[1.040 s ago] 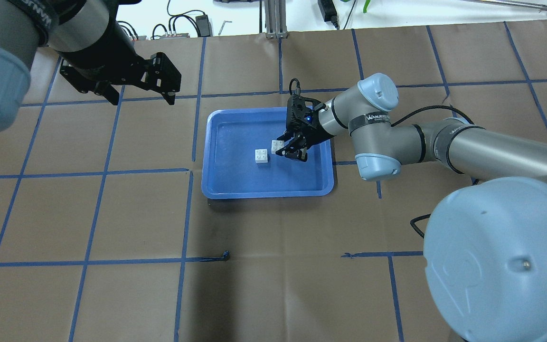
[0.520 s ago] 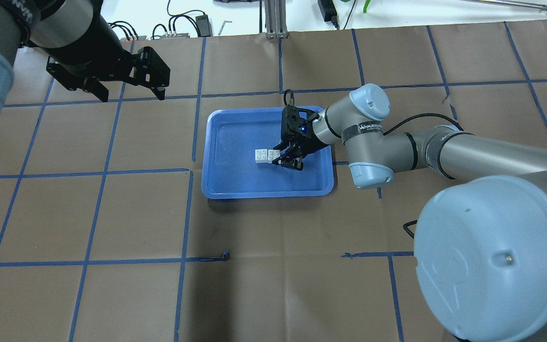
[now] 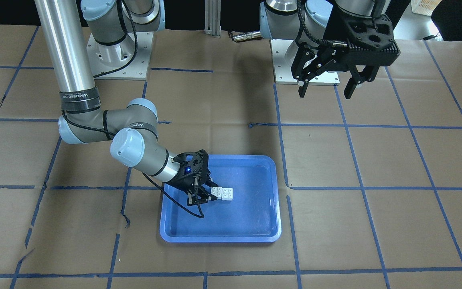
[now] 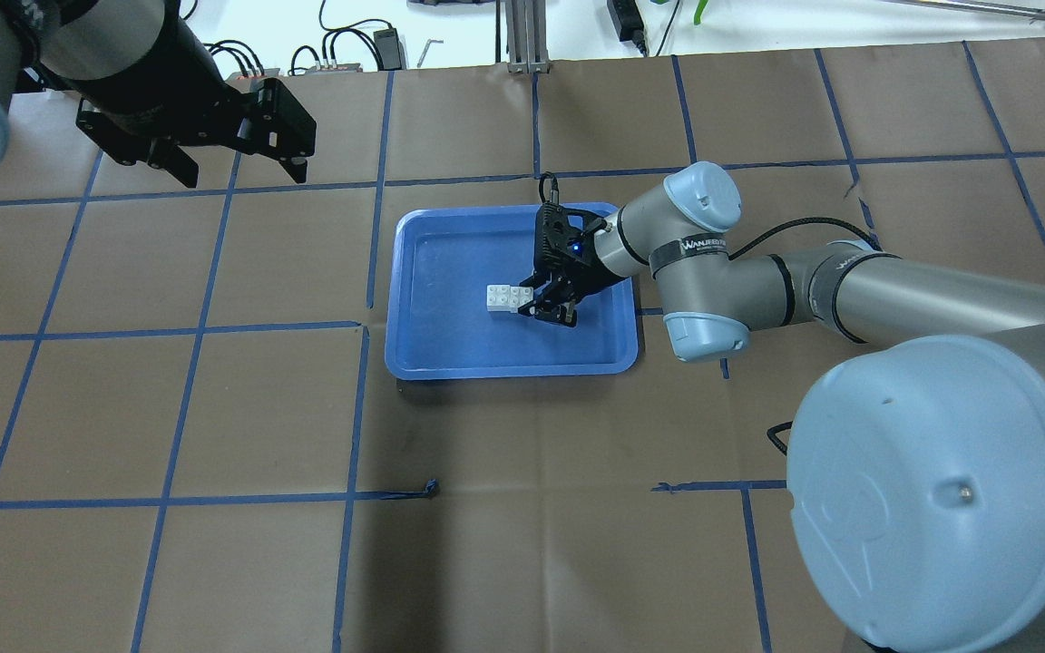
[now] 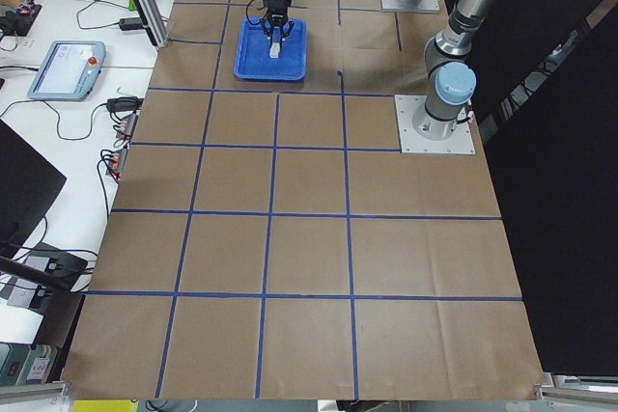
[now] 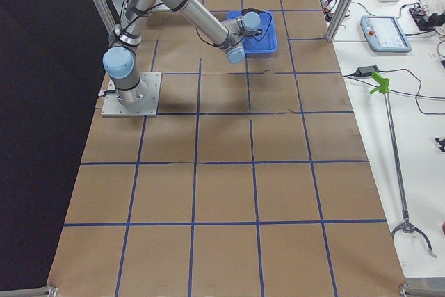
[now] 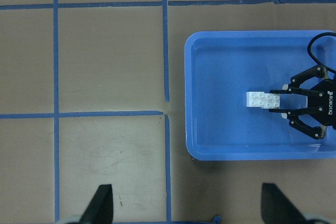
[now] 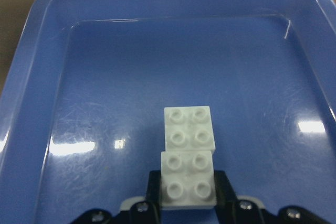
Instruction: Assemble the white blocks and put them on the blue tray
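Note:
The blue tray (image 4: pixel 414 363) lies mid-table. Two white blocks sit side by side in it, touching. My right gripper (image 4: pixel 536 304) is low in the tray, shut on the right-hand white block (image 4: pixel 522 297). The other white block (image 4: pixel 497 297) rests free on the tray floor. In the right wrist view the fingers (image 8: pixel 152 187) clamp the near block (image 8: pixel 187 179), whose far edge meets the free block (image 8: pixel 189 128). My left gripper (image 4: pixel 232 159) is open and empty, high over the far left of the table, away from the tray.
Brown paper with a blue tape grid (image 4: pixel 364 326) covers the table. Cables and power supplies (image 4: pixel 341 54) lie past the far edge. The arm bases (image 3: pixel 118 52) stand on plates at the robot's side. A torn tape bit (image 4: pixel 430 490) lies in front of the tray.
My right gripper carried its white block left and down until it sat against the free block. My left arm drew back toward the far left.

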You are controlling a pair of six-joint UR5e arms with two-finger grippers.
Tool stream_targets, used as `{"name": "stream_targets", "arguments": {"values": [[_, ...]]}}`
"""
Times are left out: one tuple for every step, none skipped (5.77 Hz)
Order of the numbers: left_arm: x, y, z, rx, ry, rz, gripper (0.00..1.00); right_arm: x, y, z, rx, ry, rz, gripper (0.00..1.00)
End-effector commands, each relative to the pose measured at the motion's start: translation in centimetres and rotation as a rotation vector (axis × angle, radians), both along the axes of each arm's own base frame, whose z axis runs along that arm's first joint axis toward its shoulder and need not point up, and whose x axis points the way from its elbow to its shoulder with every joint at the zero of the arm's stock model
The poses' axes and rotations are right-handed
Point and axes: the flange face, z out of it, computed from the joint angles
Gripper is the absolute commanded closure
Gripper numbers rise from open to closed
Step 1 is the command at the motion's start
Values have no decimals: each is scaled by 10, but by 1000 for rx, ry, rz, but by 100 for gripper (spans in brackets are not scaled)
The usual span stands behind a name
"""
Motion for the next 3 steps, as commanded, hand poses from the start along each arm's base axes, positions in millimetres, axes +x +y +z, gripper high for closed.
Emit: {"name": "stream_targets", "arguments": {"values": [[1,5,3,38,-10,-3,1,0,0,1,-8,0,0,74],[1,6,2,41,-4,-2,1,0,0,1,-7,-1,-1,74],[4,5,1,43,-1,0,1,0,-1,0,-6,1,-2,70]]}}
